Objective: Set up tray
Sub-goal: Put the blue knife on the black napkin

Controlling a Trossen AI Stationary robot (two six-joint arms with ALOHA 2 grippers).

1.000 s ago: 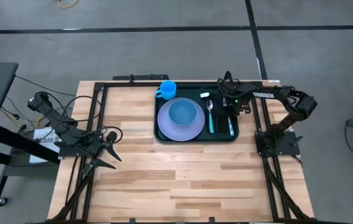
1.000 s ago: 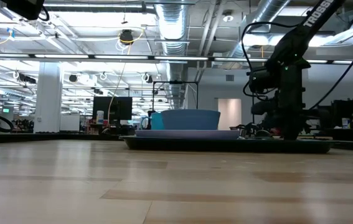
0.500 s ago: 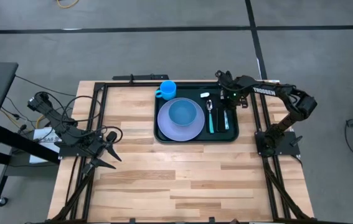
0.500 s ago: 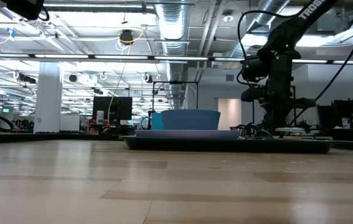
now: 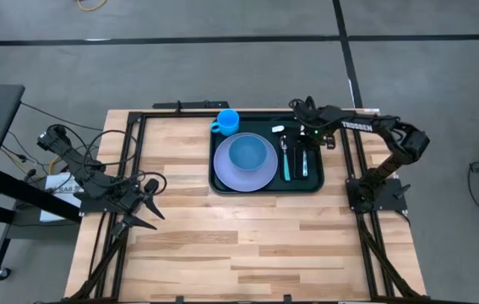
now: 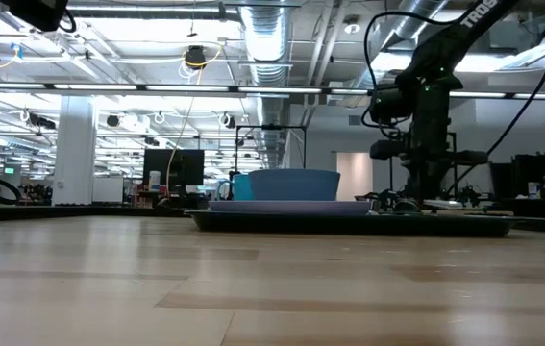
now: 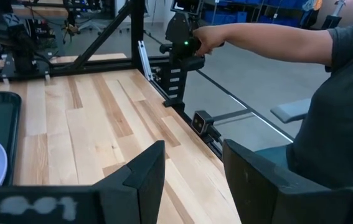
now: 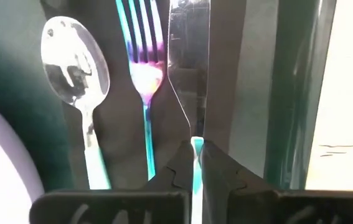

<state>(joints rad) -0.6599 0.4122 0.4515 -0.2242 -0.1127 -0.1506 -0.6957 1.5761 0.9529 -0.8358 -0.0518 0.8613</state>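
Observation:
The dark green tray (image 5: 267, 189) lies on the far middle part of the table. On it sits a lavender plate (image 5: 260, 176) with a blue bowl (image 5: 247, 154) in it. To their right lie a spoon (image 5: 284, 145), a teal-handled fork (image 5: 288, 167) and a knife (image 5: 304, 165), side by side. A blue cup (image 5: 227, 122) stands at the tray's far left corner. My right gripper (image 5: 303, 145) is above the cutlery, shut on the knife. My left gripper (image 5: 149, 203) waits open at the table's left edge. My right gripper pinches the knife's teal handle (image 8: 196, 144) just behind the blade, one finger (image 8: 182, 169) on each side. The fingers come from above, pointing down. The blade (image 8: 188, 56) runs toward the far edge beside the fork (image 8: 144, 68). I cannot tell whether the knife rests on the tray.
Black frame rails run along the table's left, right and far edges (image 5: 180, 107). The near half of the wooden table (image 5: 239, 245) is bare. Beyond the table's edge a person's arm (image 7: 269, 40) reaches to a stand.
My right gripper has moved from the tray's right edge toward the table's left, staying shut. The knife has gone with it, shifting from beside the tray's right rim to a place close by the fork.

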